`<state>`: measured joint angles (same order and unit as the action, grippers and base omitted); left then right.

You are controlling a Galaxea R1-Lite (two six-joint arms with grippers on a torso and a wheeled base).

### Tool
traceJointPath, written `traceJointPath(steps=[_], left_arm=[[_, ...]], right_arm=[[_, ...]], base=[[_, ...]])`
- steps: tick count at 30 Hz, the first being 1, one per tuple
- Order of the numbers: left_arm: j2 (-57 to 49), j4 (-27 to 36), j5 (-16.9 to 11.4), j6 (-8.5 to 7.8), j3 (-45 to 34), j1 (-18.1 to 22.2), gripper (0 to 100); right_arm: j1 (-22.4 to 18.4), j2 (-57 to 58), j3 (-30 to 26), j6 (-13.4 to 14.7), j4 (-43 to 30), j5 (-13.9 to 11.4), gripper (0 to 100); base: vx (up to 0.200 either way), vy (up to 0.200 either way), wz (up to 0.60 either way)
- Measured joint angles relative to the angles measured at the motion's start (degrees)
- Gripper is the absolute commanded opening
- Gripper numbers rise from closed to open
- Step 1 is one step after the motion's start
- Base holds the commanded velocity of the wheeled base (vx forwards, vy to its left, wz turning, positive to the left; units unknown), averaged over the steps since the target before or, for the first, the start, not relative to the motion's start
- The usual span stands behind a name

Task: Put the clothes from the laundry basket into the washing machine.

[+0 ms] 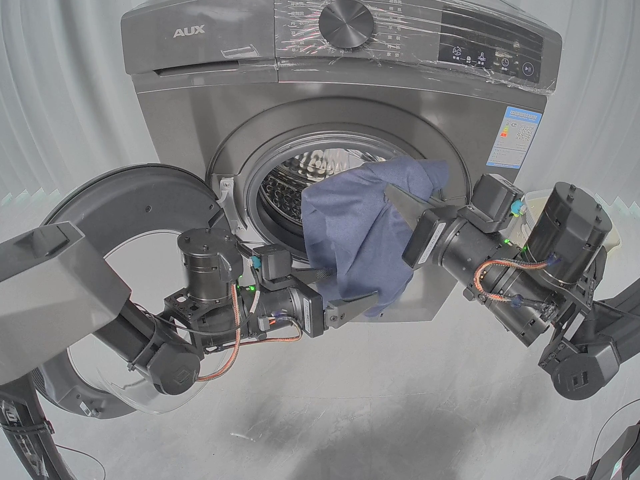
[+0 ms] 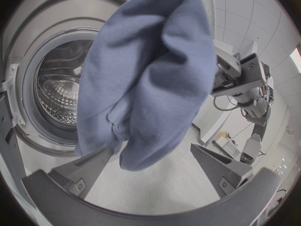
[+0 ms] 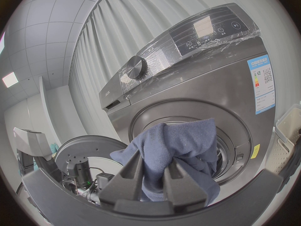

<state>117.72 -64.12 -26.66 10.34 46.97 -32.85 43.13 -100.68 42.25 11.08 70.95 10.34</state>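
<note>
A dark blue garment (image 1: 353,228) hangs in front of the washing machine's open drum (image 1: 287,188). My right gripper (image 1: 400,201) is shut on its upper part, with cloth bunched between the fingers (image 3: 128,179) in the right wrist view. My left gripper (image 1: 350,285) stands open below, its fingers wide apart on either side of the garment's (image 2: 147,72) hanging lower end. One left finger (image 2: 94,164) touches the fabric's edge. The garment (image 3: 178,142) covers part of the drum mouth. A cream laundry basket (image 3: 288,132) stands to the right of the machine.
The round door (image 1: 133,201) is swung fully open to the left, close behind my left arm. The drum's steel interior (image 2: 58,91) looks bare where it shows. A pale floor (image 1: 373,395) spreads in front of the machine.
</note>
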Motion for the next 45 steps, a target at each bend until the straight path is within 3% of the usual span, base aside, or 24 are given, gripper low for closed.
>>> traceJointPath(steps=[16,22,23,35,42,43,45], left_arm=[[3.6,-5.6,0.0,0.00,2.0,-3.0,100],[5.1,-5.7,3.1,0.00,2.7,-4.2,100],[5.5,-5.8,3.7,0.00,3.0,-4.2,0],[7.2,-7.6,7.3,-0.09,4.6,-3.9,0],[1.9,-9.9,7.6,-0.11,-3.2,-6.1,0],[0.4,-10.1,7.6,-0.13,-5.2,-6.9,0],[-2.5,-10.4,7.7,-0.18,-8.8,-8.6,0]], right_arm=[[0.6,0.7,-0.5,0.3,0.0,-0.1,0],[0.6,0.6,-0.5,0.4,0.0,0.0,0],[0.6,0.6,-0.5,0.4,0.0,0.0,0],[0.2,0.6,-0.9,1.2,0.0,0.0,0],[-0.3,0.5,-1.3,1.5,0.0,-0.3,0],[-0.4,0.4,-1.4,1.7,-0.1,-0.6,100],[-0.4,0.2,-1.7,2.1,0.0,-1.4,100]], base=[[0.000,0.000,0.00],[0.000,0.000,0.00],[0.000,0.000,0.00],[0.000,0.000,0.00],[0.000,0.000,0.00],[0.000,0.000,0.00],[0.000,0.000,0.00]])
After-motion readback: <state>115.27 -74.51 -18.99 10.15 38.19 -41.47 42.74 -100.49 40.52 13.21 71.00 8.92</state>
